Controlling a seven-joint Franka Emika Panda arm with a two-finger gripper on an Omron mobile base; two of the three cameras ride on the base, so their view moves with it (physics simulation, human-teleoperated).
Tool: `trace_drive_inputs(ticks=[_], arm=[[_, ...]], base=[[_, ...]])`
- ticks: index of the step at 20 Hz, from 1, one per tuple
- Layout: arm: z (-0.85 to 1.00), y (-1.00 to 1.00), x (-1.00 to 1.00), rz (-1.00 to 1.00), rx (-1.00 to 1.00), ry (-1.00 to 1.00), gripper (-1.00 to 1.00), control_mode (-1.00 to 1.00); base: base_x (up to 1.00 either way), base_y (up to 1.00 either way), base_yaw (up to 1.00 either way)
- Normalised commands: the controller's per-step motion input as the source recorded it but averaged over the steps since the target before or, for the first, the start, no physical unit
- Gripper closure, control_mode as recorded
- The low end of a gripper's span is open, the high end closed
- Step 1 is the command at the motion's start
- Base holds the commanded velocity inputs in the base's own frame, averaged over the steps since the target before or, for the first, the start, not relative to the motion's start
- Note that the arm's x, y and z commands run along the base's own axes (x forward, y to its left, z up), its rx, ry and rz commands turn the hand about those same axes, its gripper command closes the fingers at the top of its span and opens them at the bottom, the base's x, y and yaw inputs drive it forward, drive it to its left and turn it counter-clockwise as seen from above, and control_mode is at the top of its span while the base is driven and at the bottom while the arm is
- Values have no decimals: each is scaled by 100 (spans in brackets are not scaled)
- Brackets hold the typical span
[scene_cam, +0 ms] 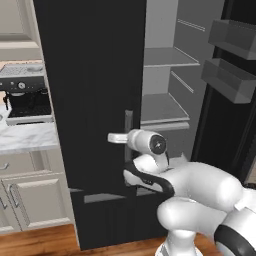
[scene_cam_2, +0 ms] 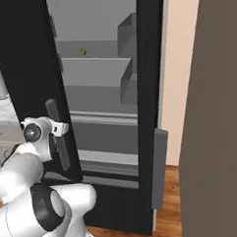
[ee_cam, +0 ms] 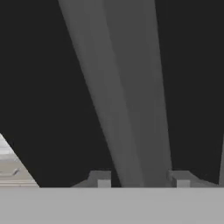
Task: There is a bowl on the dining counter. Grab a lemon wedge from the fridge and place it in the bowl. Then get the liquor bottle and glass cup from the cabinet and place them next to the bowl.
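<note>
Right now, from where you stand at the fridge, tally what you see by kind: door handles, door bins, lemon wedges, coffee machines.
grey bar door handles: 2
door bins: 2
lemon wedge: 1
coffee machine: 1
Total: 6

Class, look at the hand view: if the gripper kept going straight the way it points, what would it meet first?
The gripper would most likely meet the fridge's grey bar handle, which runs up between its tips; depth is hard to judge.
</note>
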Motion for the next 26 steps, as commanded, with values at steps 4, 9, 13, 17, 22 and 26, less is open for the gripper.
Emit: trace_drive_inputs(ticks=[4, 9, 13, 17, 22, 26], arm=[[37, 67, -100, 19, -12, 8, 100, -100], [33, 72, -100, 19, -15, 11, 100, -100], [30, 74, -100, 17, -16, 10, 100, -100], [44, 26, -100, 5, -13, 6, -100, -100], [76, -58, -83, -9, 1, 0, -100, -100], [96, -100, -41, -7, 12, 1, -100, -100]], base=[[0, 0, 0], [0, 0, 0], [0, 0, 0], [0, 0, 0], [0, 0, 0], [0, 0, 0]])
